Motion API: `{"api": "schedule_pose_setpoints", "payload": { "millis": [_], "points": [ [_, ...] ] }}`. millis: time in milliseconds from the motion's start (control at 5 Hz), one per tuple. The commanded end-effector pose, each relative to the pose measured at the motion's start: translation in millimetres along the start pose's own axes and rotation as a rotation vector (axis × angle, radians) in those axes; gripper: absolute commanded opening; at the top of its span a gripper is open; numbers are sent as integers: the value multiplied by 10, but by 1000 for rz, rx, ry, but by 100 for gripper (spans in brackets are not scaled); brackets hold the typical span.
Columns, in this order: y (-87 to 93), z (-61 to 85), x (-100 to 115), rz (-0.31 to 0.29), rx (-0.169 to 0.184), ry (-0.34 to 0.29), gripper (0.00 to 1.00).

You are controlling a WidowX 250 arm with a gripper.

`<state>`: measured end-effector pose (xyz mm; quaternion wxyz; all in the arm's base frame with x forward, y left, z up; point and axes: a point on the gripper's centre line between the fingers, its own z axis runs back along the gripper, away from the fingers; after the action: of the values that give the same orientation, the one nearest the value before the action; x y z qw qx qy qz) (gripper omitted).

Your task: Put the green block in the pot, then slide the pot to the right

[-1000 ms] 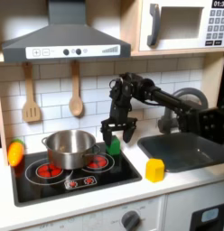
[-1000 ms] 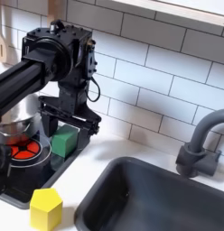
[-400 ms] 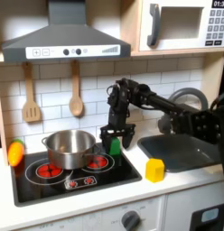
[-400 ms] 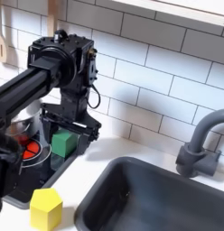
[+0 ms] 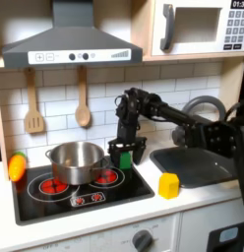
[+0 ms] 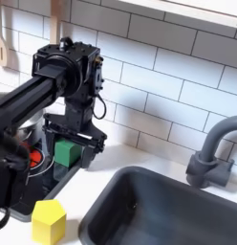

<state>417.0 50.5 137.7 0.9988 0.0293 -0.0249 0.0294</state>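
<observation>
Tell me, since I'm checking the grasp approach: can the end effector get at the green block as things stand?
Probably yes. The end effector is right down over the green block, its fingers on either side, and nothing else lies between them. The pot stands apart, toward the first exterior view's left.

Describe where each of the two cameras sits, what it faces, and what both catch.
First exterior view: out in front of the toy kitchen, facing the tiled wall; the arm reaches in from this view's right, its hand down around the green block beside the pot.
Second exterior view: close by the sink, well above the counter, looking down toward the stove; the arm enters from this view's left.
Shared: the hand, green block, yellow block, sink.
</observation>
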Motion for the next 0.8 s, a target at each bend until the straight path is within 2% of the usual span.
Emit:
{"api": "schedule_pose_setpoints", "payload": {
  "millis": [0,200,400,600],
  "points": [
    [21,-38,60,2,-8,20,100],
    [56,-40,55,6,-9,25,100],
    [61,-39,33,-3,-14,25,0],
    [45,-28,8,-20,-23,18,0]
  ]
}}
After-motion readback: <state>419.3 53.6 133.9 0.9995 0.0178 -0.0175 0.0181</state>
